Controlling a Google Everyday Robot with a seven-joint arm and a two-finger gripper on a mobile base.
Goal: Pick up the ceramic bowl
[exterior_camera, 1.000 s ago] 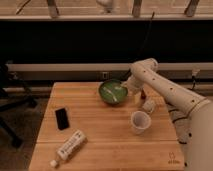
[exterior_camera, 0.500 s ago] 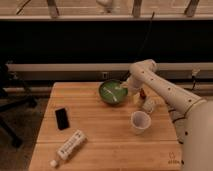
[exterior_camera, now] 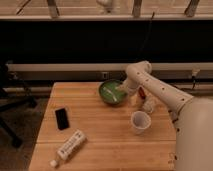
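The ceramic bowl [exterior_camera: 111,93], round, glossy green with pale streaks inside, sits on the wooden table [exterior_camera: 100,135] at the back, near the middle. My white arm reaches in from the right, bends at the elbow above the table's back edge and comes down. My gripper [exterior_camera: 131,94] is at the bowl's right rim, low over the table. I cannot tell whether it touches the bowl.
A white cup [exterior_camera: 140,121] stands in front of the bowl to the right. A small pale object [exterior_camera: 148,104] lies just right of the gripper. A black phone [exterior_camera: 62,118] and a white tube [exterior_camera: 70,146] lie at the left front. A chair [exterior_camera: 10,102] stands left of the table.
My arm has shifted slightly left, bringing the gripper closer to the bowl's right rim. The bowl and other objects have not moved.
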